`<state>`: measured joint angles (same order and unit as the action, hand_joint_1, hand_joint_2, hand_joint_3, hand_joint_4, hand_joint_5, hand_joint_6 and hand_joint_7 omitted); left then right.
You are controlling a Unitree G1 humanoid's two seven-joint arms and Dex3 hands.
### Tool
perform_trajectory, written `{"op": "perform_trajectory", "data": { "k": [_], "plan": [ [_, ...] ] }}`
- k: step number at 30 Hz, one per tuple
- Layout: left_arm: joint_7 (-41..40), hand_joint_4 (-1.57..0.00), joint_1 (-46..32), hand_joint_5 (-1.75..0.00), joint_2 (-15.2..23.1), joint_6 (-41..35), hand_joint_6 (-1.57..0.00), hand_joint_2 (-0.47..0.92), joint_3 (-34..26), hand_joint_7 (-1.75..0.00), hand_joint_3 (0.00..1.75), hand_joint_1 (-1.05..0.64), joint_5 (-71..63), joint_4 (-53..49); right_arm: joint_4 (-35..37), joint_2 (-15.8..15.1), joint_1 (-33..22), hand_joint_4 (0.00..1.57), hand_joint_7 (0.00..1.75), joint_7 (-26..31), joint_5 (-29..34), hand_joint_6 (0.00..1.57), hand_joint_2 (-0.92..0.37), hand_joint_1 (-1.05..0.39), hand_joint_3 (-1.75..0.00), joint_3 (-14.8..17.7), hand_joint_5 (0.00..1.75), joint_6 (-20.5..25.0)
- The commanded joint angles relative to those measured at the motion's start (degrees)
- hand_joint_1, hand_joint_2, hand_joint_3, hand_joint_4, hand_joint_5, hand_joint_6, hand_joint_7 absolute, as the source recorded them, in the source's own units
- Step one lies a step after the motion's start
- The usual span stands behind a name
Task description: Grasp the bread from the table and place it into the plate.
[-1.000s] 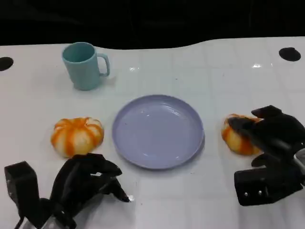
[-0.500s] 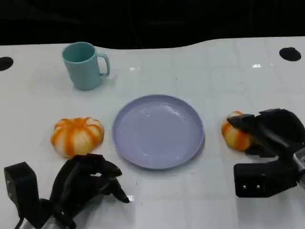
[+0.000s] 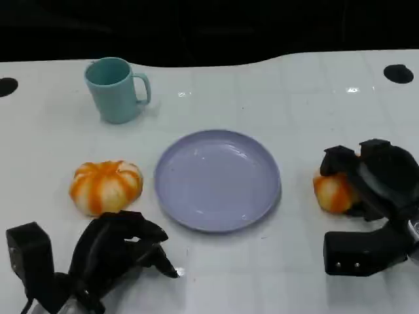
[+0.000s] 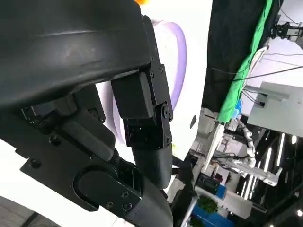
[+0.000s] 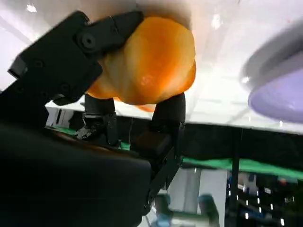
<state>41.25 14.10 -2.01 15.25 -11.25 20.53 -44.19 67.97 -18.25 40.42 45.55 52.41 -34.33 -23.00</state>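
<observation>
An orange bread roll (image 3: 332, 193) lies on the white table just right of the lilac plate (image 3: 216, 180). My right hand (image 3: 378, 175) wraps over it from the right, fingers closed on its top and sides. In the right wrist view black fingers (image 5: 97, 35) clasp the bread (image 5: 151, 61) on both sides, with the plate (image 5: 279, 90) close beside it. A second bread (image 3: 106, 186), orange with white stripes, sits left of the plate. My left hand (image 3: 118, 248) rests near the front edge below that bread, fingers curled in and holding nothing; the left wrist view has its fingers (image 4: 147, 118) and the plate's rim (image 4: 176, 61).
A teal mug (image 3: 114, 89) stands at the back left, handle to the right. Two black round marks (image 3: 398, 73) (image 3: 6, 86) sit near the table's far corners. Beyond the far edge everything is dark.
My right hand has slid right and curled its fingers tighter over the orange bread, which shifted slightly right with it. My left hand has not moved.
</observation>
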Motion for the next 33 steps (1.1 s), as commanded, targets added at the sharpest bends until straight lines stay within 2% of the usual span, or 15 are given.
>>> {"op": "perform_trajectory", "data": {
  "k": [1, 3, 6, 7, 11, 13, 19, 21, 24, 26, 30, 33],
  "plan": [
    [-0.5, -1.57, -0.6, -0.61, 0.6, 0.2, -1.57, 0.7, -0.2, -0.23, 0.0, -1.05, 0.0, 0.1, 0.1, -0.1, 0.9, 0.94, 1.55, 2.9, -1.9, 0.8, -0.52, -0.1, -0.66, 0.8, 1.75, -1.8],
    [-0.5, -1.57, -0.5, -0.61, 0.7, 0.2, -1.57, 0.7, -0.2, -0.23, 0.0, -1.05, 0.0, 0.1, -0.4, 0.2, 0.9, 0.94, 1.6, 2.8, -3.0, 0.79, -0.48, -0.08, -0.73, 1.6, 1.75, -2.5],
    [-0.5, -1.57, -0.7, -0.61, 0.7, -0.3, -1.57, 0.7, -0.1, -0.23, 0.0, -1.05, 0.0, 0.4, -1.7, 0.6, 0.9, 0.95, 1.59, 2.7, -4.9, 0.81, -0.44, -0.06, -0.85, 2.8, 1.75, -3.9],
    [-0.4, -1.57, -0.8, -0.61, 0.6, -0.6, -1.57, 0.69, -0.1, -0.23, 0.0, -1.05, 0.2, 0.6, -2.4, 0.7, 0.8, 0.96, 1.58, 3.0, -5.5, 0.82, -0.39, -0.06, -0.97, 3.3, 1.75, -4.7],
    [-0.5, -1.57, -1.1, -0.61, 0.7, -0.7, -1.57, 0.69, 0.0, -0.24, 0.0, -1.05, 0.0, 1.1, -6.9, 1.1, 0.5, 0.99, 1.55, 1.1, -8.0, 0.84, -0.31, -0.04, -1.21, 5.0, 1.75, -6.5],
    [-0.6, -1.57, -1.2, -0.61, 0.7, -0.8, -1.57, 0.69, 0.0, -0.24, 0.0, -1.05, 0.0, 1.2, -9.7, 1.2, 0.2, 0.99, 1.56, 0.0, -8.5, 0.83, -0.28, -0.05, -1.27, 5.5, 1.75, -7.0],
    [0.2, -1.57, -1.1, -0.61, 0.9, -0.2, -1.57, 0.69, 0.0, -0.24, 0.0, -1.05, 0.1, 0.8, -16.4, 2.1, -0.1, 1.0, 1.4, -4.5, -9.5, 0.92, -0.24, -0.07, -1.44, 5.7, 1.75, -9.9],
    [0.0, -1.57, -1.2, -0.61, 0.9, -0.2, -1.57, 0.7, 0.0, -0.23, 0.0, -1.05, 0.0, 0.8, -17.1, 2.9, 0.2, 1.01, 1.5, -6.2, -9.5, 0.88, -0.22, -0.09, -1.44, 5.5, 1.75, -9.8],
    [-0.2, -1.57, -1.3, -0.61, 0.9, -0.2, -1.57, 0.7, 0.1, -0.23, 0.0, -1.05, 0.0, 0.9, -17.2, 4.3, 0.9, 1.0, 1.49, -7.4, -8.7, 0.87, -0.24, -0.1, -1.34, 4.9, 1.75, -9.5],
    [0.0, -1.57, -1.3, -0.61, 0.9, -0.2, -1.57, 0.7, 0.1, -0.23, 0.0, -1.05, 0.0, 0.9, -16.6, 5.7, 1.6, 1.0, 1.58, -8.4, -8.4, 0.83, -0.25, -0.1, -1.3, 4.2, 1.75, -9.7],
    [0.1, -1.57, -1.4, -0.61, 0.9, -0.2, -1.57, 0.7, 0.2, -0.22, 0.0, -1.05, 0.0, 1.0, -15.1, 8.1, 2.6, 0.99, 1.72, -11.0, -8.6, 0.76, -0.25, -0.09, -1.29, 3.7, 1.75, -10.3],
    [0.0, -1.57, -1.5, -0.61, 0.7, -0.2, -1.57, 0.7, 0.2, -0.22, 0.0, -1.05, 0.0, 1.1, -13.4, 9.9, 3.7, 0.98, 1.74, -11.0, -7.7, 0.74, -0.25, -0.12, -1.29, 2.9, 1.75, -9.9]
  ]
}}
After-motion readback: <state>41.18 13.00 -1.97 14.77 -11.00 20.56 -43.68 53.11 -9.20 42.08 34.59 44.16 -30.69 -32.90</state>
